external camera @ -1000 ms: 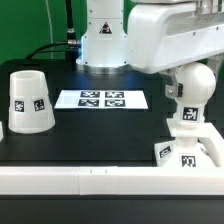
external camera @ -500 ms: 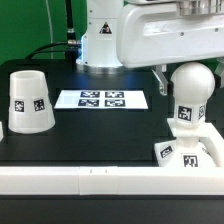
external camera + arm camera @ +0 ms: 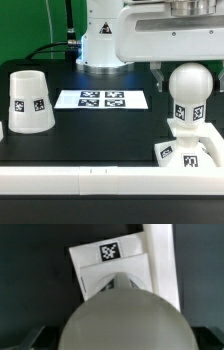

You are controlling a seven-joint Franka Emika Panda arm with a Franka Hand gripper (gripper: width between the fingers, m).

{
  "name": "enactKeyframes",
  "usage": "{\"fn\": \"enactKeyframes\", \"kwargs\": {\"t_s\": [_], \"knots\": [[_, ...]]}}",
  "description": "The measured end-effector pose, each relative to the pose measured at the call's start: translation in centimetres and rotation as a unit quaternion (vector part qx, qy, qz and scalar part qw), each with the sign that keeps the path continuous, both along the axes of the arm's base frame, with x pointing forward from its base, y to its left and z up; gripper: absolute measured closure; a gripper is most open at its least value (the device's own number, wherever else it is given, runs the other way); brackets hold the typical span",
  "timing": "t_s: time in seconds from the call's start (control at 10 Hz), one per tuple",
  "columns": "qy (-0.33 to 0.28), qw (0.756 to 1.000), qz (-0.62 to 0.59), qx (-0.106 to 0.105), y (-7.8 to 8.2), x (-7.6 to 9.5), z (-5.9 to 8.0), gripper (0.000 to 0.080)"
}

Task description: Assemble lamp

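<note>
My hand [image 3: 123, 334] is spread, flanking the bulb [image 3: 190, 95]. Both fingers press against it. The bulb stands upright on the base [image 3: 205, 150], table [image 3: 100, 135] front, exterior view's right. Bulb, base and the shade [image 3: 30, 102] farther left carry black-and-white square tags.

Bulb [image 3: 190, 95], directly under the gripper [image 3: 118, 334]: plain white head, black-and-white square tags on its neck; base [image 3: 210, 150], beneath the bulb: white, black-and-white square tags; shade [image 3: 30, 102], well away from the gripper: white, 2 black-and-white tags showing; marker board [image 3: 101, 99], between shade and gripper: white, 4 black-and-white tags; table [image 3: 100, 135]: black; front rail [image 3: 90, 180]: white; fingers [image 3: 33, 334]: grey.
</note>
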State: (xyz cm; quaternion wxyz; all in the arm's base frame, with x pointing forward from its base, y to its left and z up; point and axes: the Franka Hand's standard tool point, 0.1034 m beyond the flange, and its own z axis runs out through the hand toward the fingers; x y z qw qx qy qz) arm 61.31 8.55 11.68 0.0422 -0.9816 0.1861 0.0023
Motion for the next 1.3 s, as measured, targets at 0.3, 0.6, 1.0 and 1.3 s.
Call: {"fn": "enactKeyframes", "kwargs": {"t_s": [0.3,0.6,1.0,1.3], "knots": [[0.016,0.987,-0.158,0.008,0.3,-0.1,-0.1,0.0222],[0.031,0.954,-0.297,0.016,0.6,-0.1,-0.1,0.0222],[0.052,0.904,-0.423,0.036,1.0,-0.1,-0.1,0.0222],[0.069,0.861,-0.502,0.049,1.4,-0.1,-0.1,0.0222]]}}
